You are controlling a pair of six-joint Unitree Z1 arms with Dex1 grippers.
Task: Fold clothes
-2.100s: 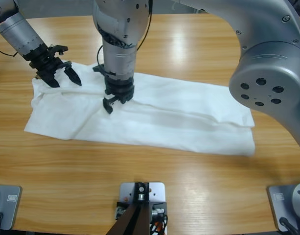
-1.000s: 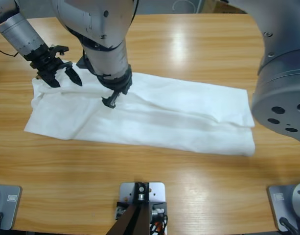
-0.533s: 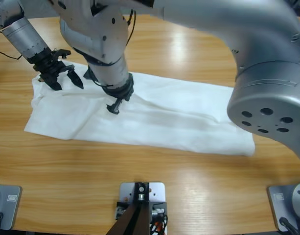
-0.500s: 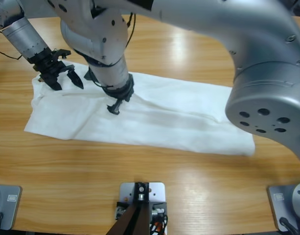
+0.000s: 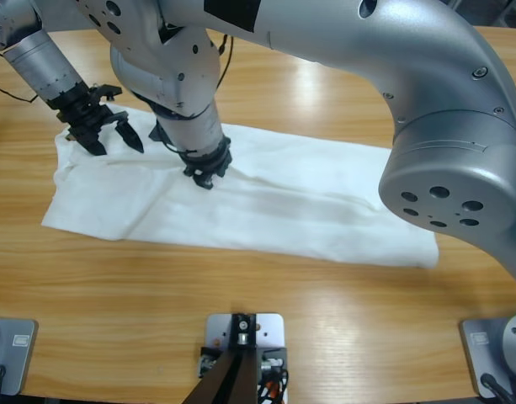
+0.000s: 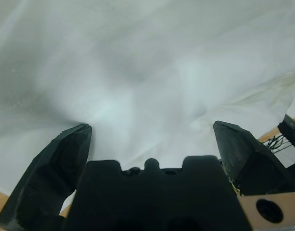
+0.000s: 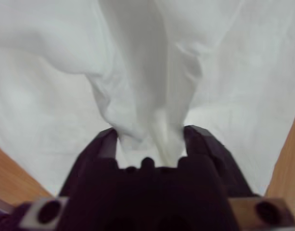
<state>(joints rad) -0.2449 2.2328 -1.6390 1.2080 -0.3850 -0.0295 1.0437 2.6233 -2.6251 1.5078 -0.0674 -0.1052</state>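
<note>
A wooden tabletop (image 5: 325, 320) carries the white T-shirt (image 5: 325, 210), folded into a long strip lying across its middle. The right gripper (image 5: 209, 172) stands near the strip's middle, jaws closed on a cloth ridge. The left gripper (image 5: 106, 135), jaws spread wide, hovers at the shirt's far left corner.

Two silver-grey arms (image 5: 460, 168) with round screw-holed joint caps, thin black cables, black fingers (image 5: 98, 135).

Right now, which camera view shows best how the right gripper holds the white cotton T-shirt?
The right wrist view: the right gripper pinches a raised fold of the white cotton T-shirt. The high view shows that gripper small, its jaws hidden. The left wrist view shows cloth, the left gripper's open fingers and some table.
</note>
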